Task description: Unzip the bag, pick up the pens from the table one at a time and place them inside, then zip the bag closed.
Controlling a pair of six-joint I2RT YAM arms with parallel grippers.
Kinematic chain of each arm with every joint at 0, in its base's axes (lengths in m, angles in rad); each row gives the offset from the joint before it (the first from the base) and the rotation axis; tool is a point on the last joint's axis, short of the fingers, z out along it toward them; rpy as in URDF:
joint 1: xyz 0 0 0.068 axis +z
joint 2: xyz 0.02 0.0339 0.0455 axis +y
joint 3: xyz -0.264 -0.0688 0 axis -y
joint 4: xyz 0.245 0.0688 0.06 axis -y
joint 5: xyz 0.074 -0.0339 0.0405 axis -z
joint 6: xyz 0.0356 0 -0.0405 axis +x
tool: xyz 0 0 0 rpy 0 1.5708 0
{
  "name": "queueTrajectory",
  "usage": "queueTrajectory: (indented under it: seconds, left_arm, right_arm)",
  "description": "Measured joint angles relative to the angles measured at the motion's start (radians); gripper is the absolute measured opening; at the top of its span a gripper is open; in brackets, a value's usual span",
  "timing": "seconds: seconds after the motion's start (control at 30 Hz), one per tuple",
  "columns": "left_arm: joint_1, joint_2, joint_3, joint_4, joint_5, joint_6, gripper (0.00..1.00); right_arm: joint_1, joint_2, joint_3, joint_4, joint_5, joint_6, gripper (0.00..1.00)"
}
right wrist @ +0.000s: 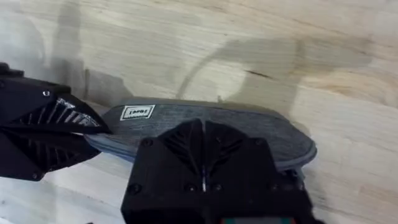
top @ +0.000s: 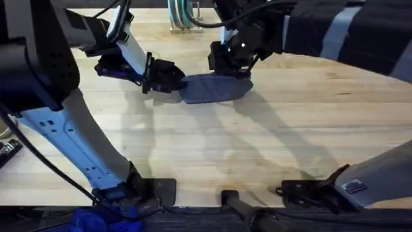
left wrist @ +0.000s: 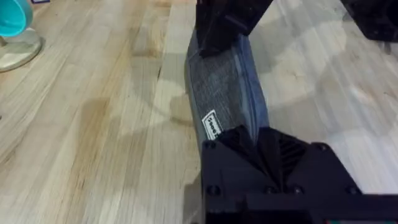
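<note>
The table is bare butcher-block nearest the bases. Farther out lies the bag, a flat grey-blue oval pouch with a small white label. The left gripper clamps its left end; the right gripper is closed on the middle of its top edge.

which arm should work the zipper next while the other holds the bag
Likely the right: its gripper sits over the bag's top edge, while the left gripper is already at the bag's end, suited to anchoring it.

Grey-blue heathered bag with small white label; my grippers both black; table light, plank-striped wood.
</note>
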Motion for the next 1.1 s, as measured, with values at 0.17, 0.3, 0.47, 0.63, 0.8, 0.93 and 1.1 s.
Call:
queueTrajectory:
  seconds: [0.17,0.3,0.47,0.63,0.8,0.93,1.1]
  left_arm:
    - [0.0,0.0,0.0,0.0,0.0,0.0,0.04]
    - [0.0,0.0,0.0,0.0,0.0,0.0,0.04]
    - [0.0,0.0,0.0,0.0,0.0,0.0,0.04]
    - [0.0,0.0,0.0,0.0,0.0,0.0,0.041]
    - [0.0,0.0,0.0,0.0,0.0,0.0,0.04]
    - [0.0,0.0,0.0,0.0,0.0,0.0,0.041]
    - [0.0,0.0,0.0,0.0,0.0,0.0,0.04]
  right_arm:
    - [0.0,0.0,0.0,0.0,0.0,0.0,0.031]
    - [0.0,0.0,0.0,0.001,0.0,0.0,0.031]
    - [0.0,0.0,0.0,0.002,0.013,0.0,0.03]
    - [0.0,-0.007,0.0,0.0,0.06,-0.005,0.03]
    - [0.0,-0.029,0.0,-0.001,0.079,-0.008,0.03]
    - [-0.001,-0.035,0.0,-0.001,0.082,-0.008,0.029]
    - [-0.009,-0.036,0.0,0.0,0.082,-0.008,0.03]
